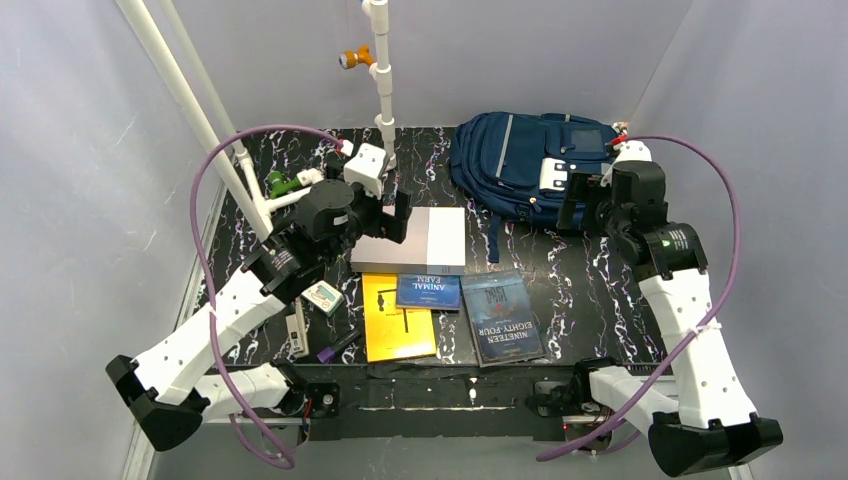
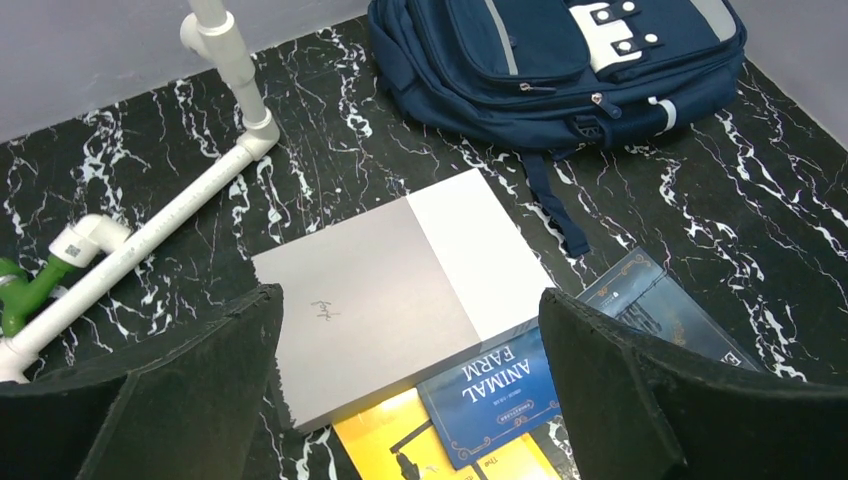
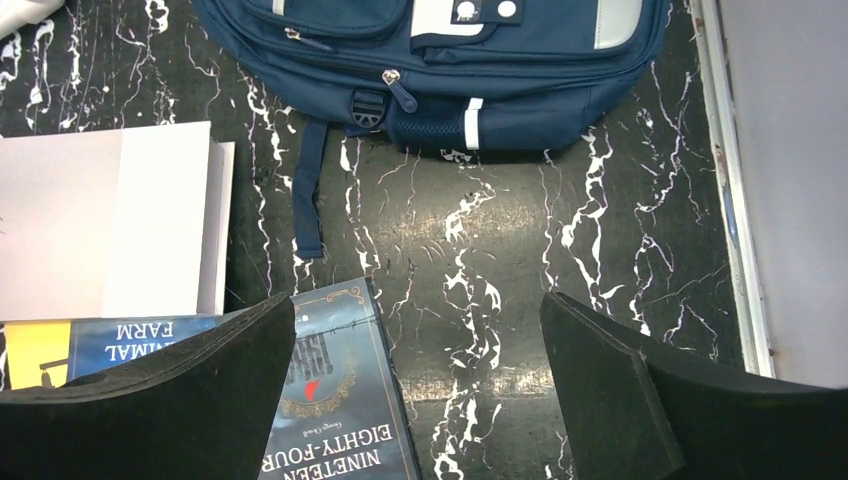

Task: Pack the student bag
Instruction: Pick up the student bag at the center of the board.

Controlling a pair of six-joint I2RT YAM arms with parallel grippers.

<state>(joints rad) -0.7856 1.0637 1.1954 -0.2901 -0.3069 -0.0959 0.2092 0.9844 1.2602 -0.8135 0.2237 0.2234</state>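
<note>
Since every book lies outside the bag (image 1: 530, 165) and its visible zips look shut, packing is judged to be at its opening step: nothing stowed, bag not yet opened.

- Bag: navy, lying flat at the far right of the table (image 1: 600, 300), front pocket and white patch up, one strap trailing toward the books.
- Left gripper (image 2: 410, 300): jaws spread wide, holding nothing, poised over the grey box (image 1: 410, 240) near its far-left corner. Whether it touches the box cannot be told.
- Right gripper (image 3: 418, 300): jaws also wide apart and empty, over bare table just on the near side of the bag, touching neither bag nor book.
- Grey box: flat, centre of table, just left of the strap.
- Animal Farm (image 1: 428, 291): blue paperback against the box's near edge, overlapping the yellow book (image 1: 398, 320).
- Nineteen Eighty-Four (image 1: 503, 315): dark paperback, just right of those two.
- Small items (image 1: 322, 296): left of the books, too small to name.
- Pipe frame (image 2: 160, 215): white, far left, with a green fitting.

Next move, as judged: the right gripper is best placed to take a zip pull and draw the main compartment open. That calls for a fine pinch on a small tab, and the soft fabric may drag along with it. The left gripper may have to steady the bag, or else close on the box's edges.
</note>
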